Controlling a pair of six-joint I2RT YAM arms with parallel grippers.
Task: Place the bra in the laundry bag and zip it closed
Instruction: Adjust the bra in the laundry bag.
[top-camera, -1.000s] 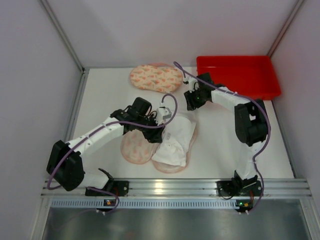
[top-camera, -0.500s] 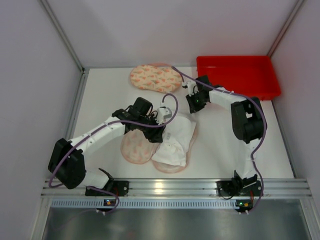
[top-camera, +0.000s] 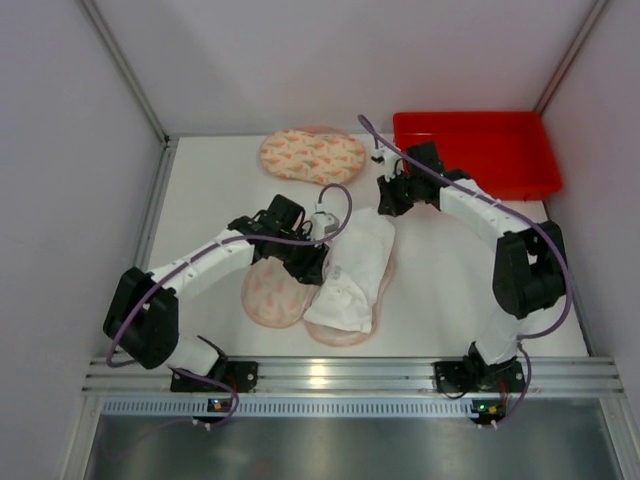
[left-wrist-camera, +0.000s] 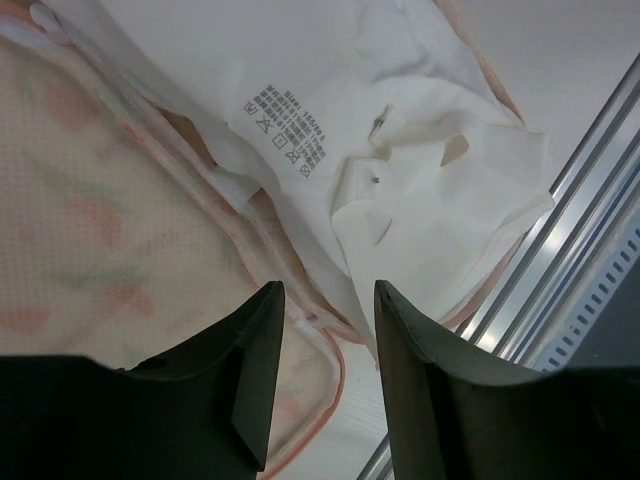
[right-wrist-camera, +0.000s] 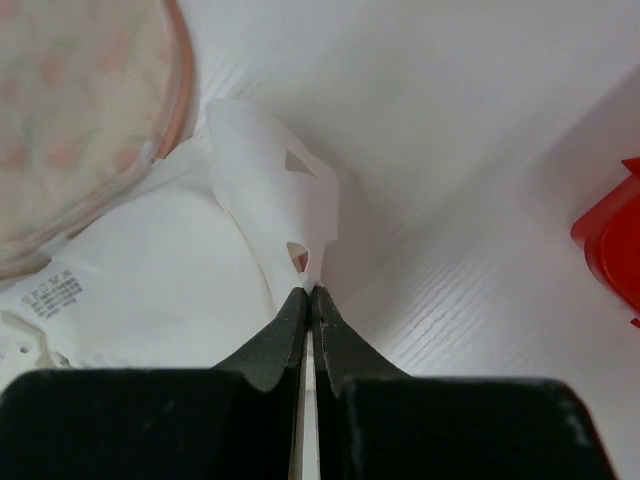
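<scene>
The white bra (top-camera: 357, 268) lies across the open pink-patterned laundry bag (top-camera: 268, 296) in the middle of the table. My right gripper (top-camera: 386, 204) sits at the bra's far end, and in the right wrist view it (right-wrist-camera: 311, 291) is shut on the thin edge of the bra (right-wrist-camera: 160, 250). My left gripper (top-camera: 322, 262) hovers where bag and bra meet. In the left wrist view it (left-wrist-camera: 328, 298) is open, with the bag's pink rim (left-wrist-camera: 325, 345) and the bra (left-wrist-camera: 330, 100) below the jaws. The bag's zipper pull is not visible.
A second patterned oval pouch (top-camera: 312, 156) lies at the back of the table. A red bin (top-camera: 480, 150) stands at the back right. The aluminium rail (top-camera: 330, 375) runs along the near edge, and walls close off both sides.
The right gripper has shut on the bra's far end and shifted slightly back and right, its elbow swinging out to the right. The left arm has hardly moved.
</scene>
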